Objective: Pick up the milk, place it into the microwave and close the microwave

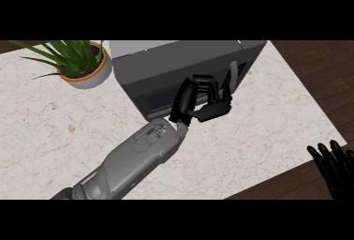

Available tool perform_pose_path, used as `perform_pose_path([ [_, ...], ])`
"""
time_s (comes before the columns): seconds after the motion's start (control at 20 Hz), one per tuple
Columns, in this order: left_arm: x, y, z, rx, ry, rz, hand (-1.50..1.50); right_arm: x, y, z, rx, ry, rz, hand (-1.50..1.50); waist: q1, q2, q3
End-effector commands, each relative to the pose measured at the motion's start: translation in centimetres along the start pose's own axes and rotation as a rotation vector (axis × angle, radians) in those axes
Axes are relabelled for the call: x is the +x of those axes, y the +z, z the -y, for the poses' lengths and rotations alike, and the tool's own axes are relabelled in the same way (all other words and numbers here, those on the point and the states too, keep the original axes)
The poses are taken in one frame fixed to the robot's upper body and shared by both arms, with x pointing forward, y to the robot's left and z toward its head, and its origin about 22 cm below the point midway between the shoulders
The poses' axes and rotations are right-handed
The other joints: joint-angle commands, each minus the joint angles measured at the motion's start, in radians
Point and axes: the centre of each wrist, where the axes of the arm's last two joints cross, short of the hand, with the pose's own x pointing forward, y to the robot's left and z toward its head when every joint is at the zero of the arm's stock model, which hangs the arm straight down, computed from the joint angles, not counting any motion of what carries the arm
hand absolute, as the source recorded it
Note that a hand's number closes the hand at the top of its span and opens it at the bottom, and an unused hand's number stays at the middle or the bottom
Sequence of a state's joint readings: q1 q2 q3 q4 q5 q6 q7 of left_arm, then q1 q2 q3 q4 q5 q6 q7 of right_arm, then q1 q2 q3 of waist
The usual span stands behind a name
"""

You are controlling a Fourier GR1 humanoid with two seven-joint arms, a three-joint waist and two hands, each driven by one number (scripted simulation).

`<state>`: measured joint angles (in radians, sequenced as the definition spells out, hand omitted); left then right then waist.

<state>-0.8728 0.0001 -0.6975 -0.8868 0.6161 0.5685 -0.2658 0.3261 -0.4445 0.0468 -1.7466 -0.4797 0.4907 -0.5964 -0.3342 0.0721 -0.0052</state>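
Microwave (187, 61) sitting on bench (69, 131) | left hand (200, 101) touching its front, fingers curling, grasping nothing | right hand (334, 164) resting released, lower right.

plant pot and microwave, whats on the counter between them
Nothing. The head view shows only a narrow strip of bare counter between the plant pot and the microwave.

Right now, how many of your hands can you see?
2. The left hand is curled at the front of the microwave; the right hand rests open at the lower right edge.
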Motion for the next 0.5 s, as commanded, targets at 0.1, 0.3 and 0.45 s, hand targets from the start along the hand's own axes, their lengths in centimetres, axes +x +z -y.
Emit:
perform_pose_path([
  [0.1, 0.9, -1.8, -0.4, 0.032, -0.004, 0.044, 1.50, 1.1, -0.6, -0.2, 0.055, -0.033, 0.026, -1.50, -0.027, 0.007, 0.001],
  [0.3, 0.3, -1.7, -0.8, 0.057, 0.008, 0.044, 1.50, 1.5, -0.4, -0.1, 0.052, -0.048, 0.026, -1.50, -0.032, 0.013, 0.003],
  [0.45, 0.3, -1.7, -0.8, 0.062, 0.016, 0.057, 1.50, 1.7, -0.5, -0.4, 0.066, -0.067, 0.028, -1.50, -0.038, 0.014, 0.003],
])
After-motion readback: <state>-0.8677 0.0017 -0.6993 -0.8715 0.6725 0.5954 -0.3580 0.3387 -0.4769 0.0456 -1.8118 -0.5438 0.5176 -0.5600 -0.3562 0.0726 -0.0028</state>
